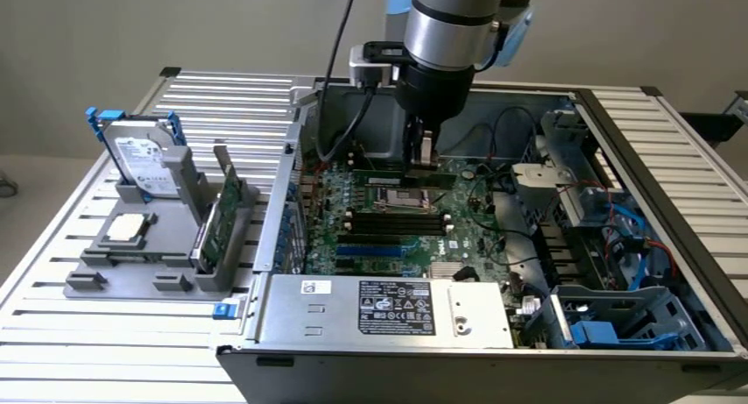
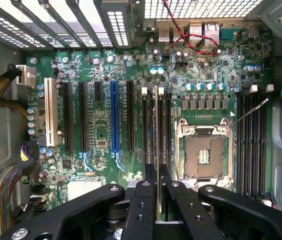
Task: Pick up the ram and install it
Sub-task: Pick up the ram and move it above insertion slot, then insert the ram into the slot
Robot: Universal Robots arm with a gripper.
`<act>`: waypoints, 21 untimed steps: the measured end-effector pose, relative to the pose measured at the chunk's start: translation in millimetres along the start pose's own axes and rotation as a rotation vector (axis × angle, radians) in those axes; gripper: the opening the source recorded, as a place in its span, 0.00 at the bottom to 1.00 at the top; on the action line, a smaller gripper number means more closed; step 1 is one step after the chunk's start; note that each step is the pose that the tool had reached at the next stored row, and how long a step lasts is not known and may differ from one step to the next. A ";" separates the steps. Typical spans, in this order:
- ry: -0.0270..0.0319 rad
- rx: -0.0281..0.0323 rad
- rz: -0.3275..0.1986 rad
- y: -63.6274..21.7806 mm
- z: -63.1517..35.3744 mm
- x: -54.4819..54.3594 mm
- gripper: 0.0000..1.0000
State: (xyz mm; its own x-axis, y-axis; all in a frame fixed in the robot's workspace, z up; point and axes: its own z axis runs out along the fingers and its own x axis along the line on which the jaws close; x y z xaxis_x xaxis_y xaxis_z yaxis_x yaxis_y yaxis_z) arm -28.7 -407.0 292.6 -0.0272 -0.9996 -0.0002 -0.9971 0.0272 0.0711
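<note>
Exterior view first: the arm (image 1: pixel 450 36) reaches down into the open computer case (image 1: pixel 654 159). The gripper (image 1: pixel 423 161) hangs just above the motherboard (image 1: pixel 398 246), close to the processor socket (image 1: pixel 404 196). Its fingers are pinched nearly together on a thin stick, the ram (image 1: pixel 426 148). Off to the exterior view's left, a grey rack (image 1: pixel 129 277) carries the hard drive (image 1: pixel 146 163) and a green board (image 1: pixel 228 213) standing on edge.

Over to the wrist view: the black fingers (image 2: pixel 150 182) clamp the ram (image 2: pixel 159 150), seen edge-on. It's lined up along the memory slots (image 2: pixel 146 125), between the blue slot (image 2: pixel 113 117) and the processor socket (image 2: pixel 203 150). Seated or not, can't tell.
</note>
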 end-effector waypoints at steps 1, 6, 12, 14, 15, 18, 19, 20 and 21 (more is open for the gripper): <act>0.0000 -0.0003 0.000 0.0 0.0 0.0 0.14; 0.0000 -0.0009 0.000 0.0 0.0 0.0 0.14; 0.0000 -0.0013 0.000 -0.1 0.0 0.0 0.14; -0.0004 -0.0013 0.000 -0.2 1.5 0.0 0.14; -0.0004 -0.0013 0.000 -0.3 3.2 0.1 0.14; -0.0001 -0.0013 0.000 -0.8 8.6 1.0 0.14; -0.0002 -0.0013 0.000 -1.1 10.3 1.4 0.14; -0.0002 -0.0013 0.000 -1.3 12.2 1.8 0.14; -0.0002 -0.0013 0.000 -1.5 14.1 2.1 0.14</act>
State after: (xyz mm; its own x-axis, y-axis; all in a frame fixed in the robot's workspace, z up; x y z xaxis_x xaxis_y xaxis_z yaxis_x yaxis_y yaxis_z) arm -28.2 -409.1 278.4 -0.0272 -0.9996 -0.0005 -0.9970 0.0271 0.0724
